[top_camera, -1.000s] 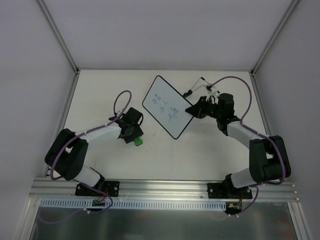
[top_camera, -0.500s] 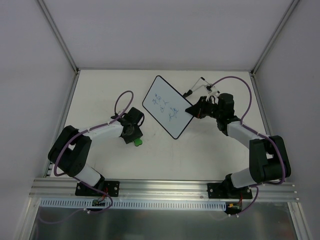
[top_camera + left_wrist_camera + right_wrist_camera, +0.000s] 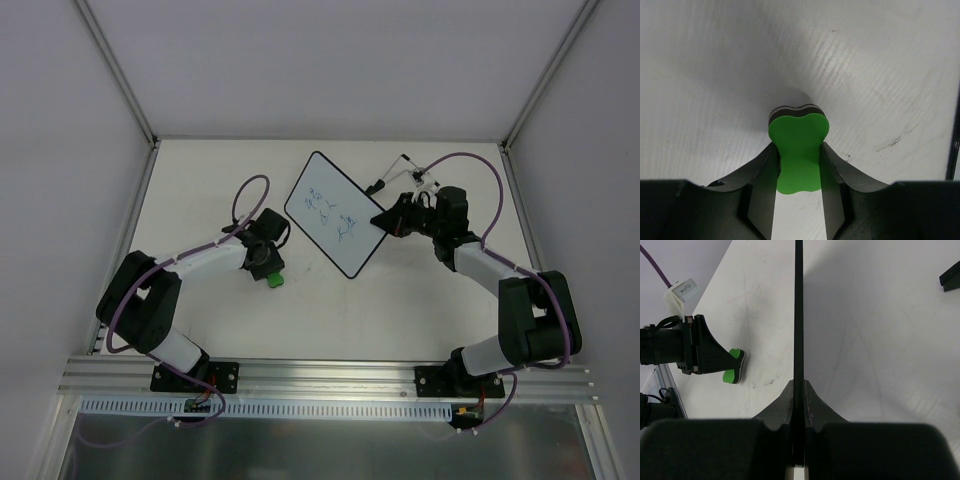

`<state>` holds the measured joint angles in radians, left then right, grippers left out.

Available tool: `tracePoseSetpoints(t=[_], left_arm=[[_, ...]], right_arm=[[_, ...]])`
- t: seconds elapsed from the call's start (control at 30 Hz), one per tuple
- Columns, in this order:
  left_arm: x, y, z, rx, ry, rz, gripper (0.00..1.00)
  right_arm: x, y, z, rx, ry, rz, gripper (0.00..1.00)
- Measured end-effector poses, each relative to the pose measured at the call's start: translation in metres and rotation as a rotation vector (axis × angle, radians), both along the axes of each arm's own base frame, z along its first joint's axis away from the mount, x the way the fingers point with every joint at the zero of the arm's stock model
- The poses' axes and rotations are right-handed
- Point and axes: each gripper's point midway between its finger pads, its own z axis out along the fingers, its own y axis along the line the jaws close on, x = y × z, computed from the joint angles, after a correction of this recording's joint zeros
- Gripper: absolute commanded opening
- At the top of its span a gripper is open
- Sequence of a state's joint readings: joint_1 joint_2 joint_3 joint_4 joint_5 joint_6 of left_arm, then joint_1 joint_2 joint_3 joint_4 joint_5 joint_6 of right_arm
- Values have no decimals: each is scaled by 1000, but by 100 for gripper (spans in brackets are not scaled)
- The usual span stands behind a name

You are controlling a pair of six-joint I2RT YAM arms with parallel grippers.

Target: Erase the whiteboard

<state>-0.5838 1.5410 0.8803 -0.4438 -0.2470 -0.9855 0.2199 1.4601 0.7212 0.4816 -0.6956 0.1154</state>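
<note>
The whiteboard [image 3: 335, 213] is white with a black rim, and blue-green scribbles show on its face in the top view. My right gripper [image 3: 385, 221] is shut on its right corner. In the right wrist view the board [image 3: 798, 315] shows edge-on as a thin black line running up from the closed right gripper [image 3: 798, 390]. My left gripper [image 3: 267, 270] is shut on the narrow waist of a green peanut-shaped eraser [image 3: 273, 281] to the left of the board. In the left wrist view, the eraser [image 3: 797, 145] sits between the left gripper [image 3: 797, 167] fingers with its dark felt side against the table.
A small black piece on a thin cord [image 3: 378, 185] lies behind the board's right side, and its black end shows in the right wrist view [image 3: 950, 276]. White walls and frame posts close in the back and sides. An aluminium rail [image 3: 330, 375] runs along the near edge.
My left gripper has shifted slightly up and left, carrying the green eraser with it. The right arm and the whiteboard have not moved.
</note>
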Motion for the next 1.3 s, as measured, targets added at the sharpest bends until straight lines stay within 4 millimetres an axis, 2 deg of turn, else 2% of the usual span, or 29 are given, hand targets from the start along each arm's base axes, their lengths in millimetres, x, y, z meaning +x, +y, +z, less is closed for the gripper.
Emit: tracePoseSetpoints(t=[0.1,0.17,0.33,0.4,0.47,0.63,0.9,1.3], left_arm=[[11,0,12,28,-35,-40,0],[27,-3,29,55,-89,-82,0],[91,-28,95,67,-322,-204,0],[112,-40,114,63,-400,-243,0],[130,-47,121,61,-443,-267,0],[163,-66,115,7,-475,-293,0],[193,-73,97,-113,-485,-224,0],[204,-83,94,-264,-554,-174,0]], right_arm=[[0,0,0,0,0,1,0],[0,0,0,0,1,2,0],[-1,1,-1,1,5,8,0],[-2,1,-2,1,9,11,1],[-3,2,-2,1,10,16,0],[-7,5,-3,0,17,33,0],[-10,10,-3,-1,21,49,0],[-8,11,-7,1,47,30,0]])
